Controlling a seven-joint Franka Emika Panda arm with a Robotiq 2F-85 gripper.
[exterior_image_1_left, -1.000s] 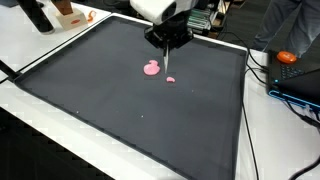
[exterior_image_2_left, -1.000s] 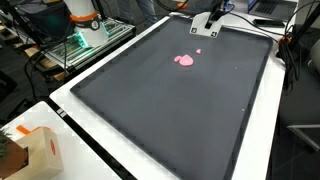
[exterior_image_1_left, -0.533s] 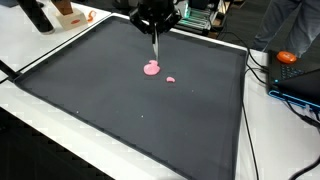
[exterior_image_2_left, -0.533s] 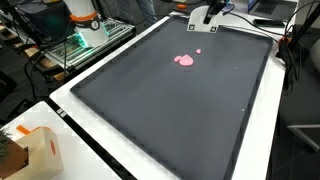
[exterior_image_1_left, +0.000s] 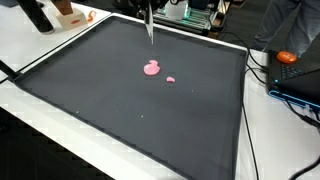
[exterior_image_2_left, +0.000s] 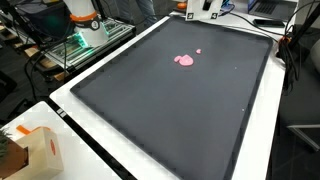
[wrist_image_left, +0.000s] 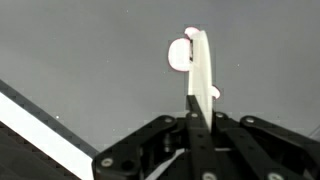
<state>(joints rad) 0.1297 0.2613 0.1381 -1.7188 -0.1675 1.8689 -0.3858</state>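
Lifted since a second ago, the arm now sits at the top edge of an exterior view, with only its thin white stick (exterior_image_1_left: 150, 27) hanging down over the far rim of the black mat (exterior_image_1_left: 90, 100). In the wrist view the claw (wrist_image_left: 200, 128) is pinched tight on that stick. The pink blob (exterior_image_1_left: 152, 68) lies mid-mat, clear of the stick's tip, a small pink crumb (exterior_image_1_left: 170, 79) just beside it.
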